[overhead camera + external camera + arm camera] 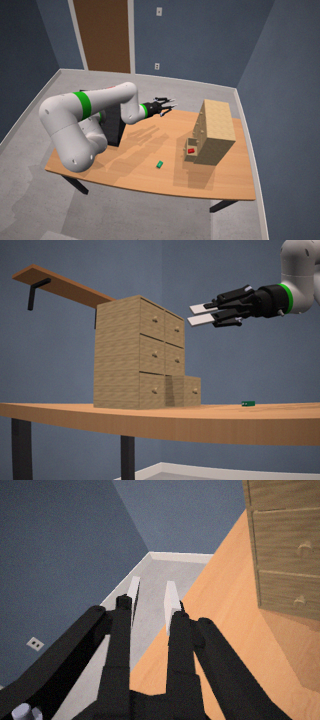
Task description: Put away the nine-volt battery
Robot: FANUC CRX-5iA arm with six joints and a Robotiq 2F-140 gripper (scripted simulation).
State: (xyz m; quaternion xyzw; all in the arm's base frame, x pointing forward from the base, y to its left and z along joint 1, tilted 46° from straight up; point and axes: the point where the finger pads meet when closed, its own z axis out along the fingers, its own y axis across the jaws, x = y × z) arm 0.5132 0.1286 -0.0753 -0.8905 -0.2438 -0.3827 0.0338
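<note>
On the left of the counter (77, 165), in the top view, the white arm (77, 124) with green bands is rising from its dark base and reaching toward the middle. The gripper (173, 103) is hanging in the air well above the wood, level with the upper drawers of the chest (219, 124) and well apart from it. Its fingers (201, 320) are standing a narrow gap apart, parallel, and are gripping nothing; the wrist view is showing only floor and counter between them.

Further right and nearer the front edge, the green nine-volt battery (159, 164) is lying flat on the counter, alone, well below and apart from the gripper. In the exterior view it (248, 403) is sitting low on the wood, with two small terminals showing on one face.

Right of it, the open drawer (190, 151) in the bottom row is standing pulled partway out of the chest's front, and a red nine-volt battery (191, 150) is lying inside it. The other five drawers are sitting flush. The chest is standing upright on the right part of the counter.
</note>
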